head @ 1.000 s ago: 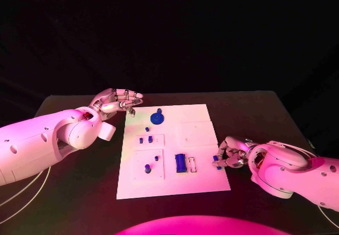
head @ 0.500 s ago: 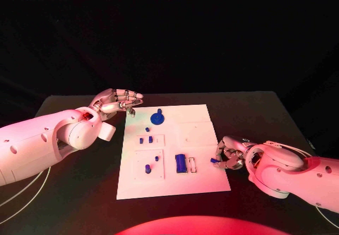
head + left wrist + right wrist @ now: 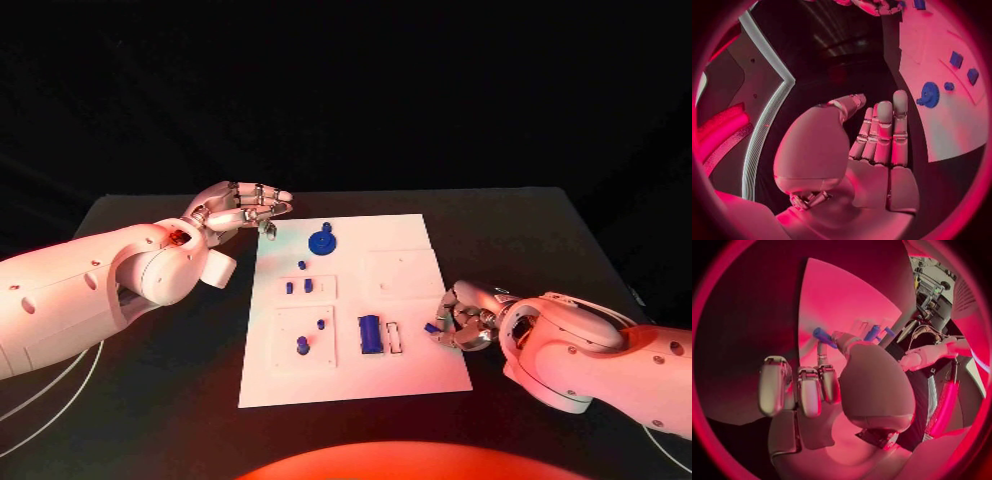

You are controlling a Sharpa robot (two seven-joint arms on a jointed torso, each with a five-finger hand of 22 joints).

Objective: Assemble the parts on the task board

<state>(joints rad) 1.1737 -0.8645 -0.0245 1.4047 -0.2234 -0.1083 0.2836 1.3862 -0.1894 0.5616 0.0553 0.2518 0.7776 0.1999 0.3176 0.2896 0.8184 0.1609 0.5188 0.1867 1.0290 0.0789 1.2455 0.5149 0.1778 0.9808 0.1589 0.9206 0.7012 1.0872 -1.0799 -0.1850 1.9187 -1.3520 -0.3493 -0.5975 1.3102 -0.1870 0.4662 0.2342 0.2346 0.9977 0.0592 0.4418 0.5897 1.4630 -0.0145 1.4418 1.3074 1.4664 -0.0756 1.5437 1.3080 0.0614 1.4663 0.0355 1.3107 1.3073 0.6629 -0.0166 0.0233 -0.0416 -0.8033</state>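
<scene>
The white task board [image 3: 411, 370] lies in the middle of the table. My right hand [image 3: 469, 320] is at the board's right edge and pinches a small blue piece [image 3: 433, 327] between thumb and a fingertip; the same blue piece [image 3: 821, 335] sits at the fingertips [image 3: 826, 371] in the right wrist view. My left hand [image 3: 238, 207] hovers by the board's far left corner, fingers straight and together [image 3: 879, 135], holding nothing. On the board are a blue gear [image 3: 323, 240], a blue block [image 3: 369, 332] beside a white slot, and two small blue squares [image 3: 297, 286].
More small blue pegs [image 3: 302, 345] stand in the near left panel of the board. The left wrist view shows the gear [image 3: 928, 94] and the board's edge [image 3: 942, 130]. Black table [image 3: 144, 380] surrounds the board on all sides.
My right hand has shifted slightly toward the board and tilted the blue piece in its fingers. The left hand has stayed in place.
</scene>
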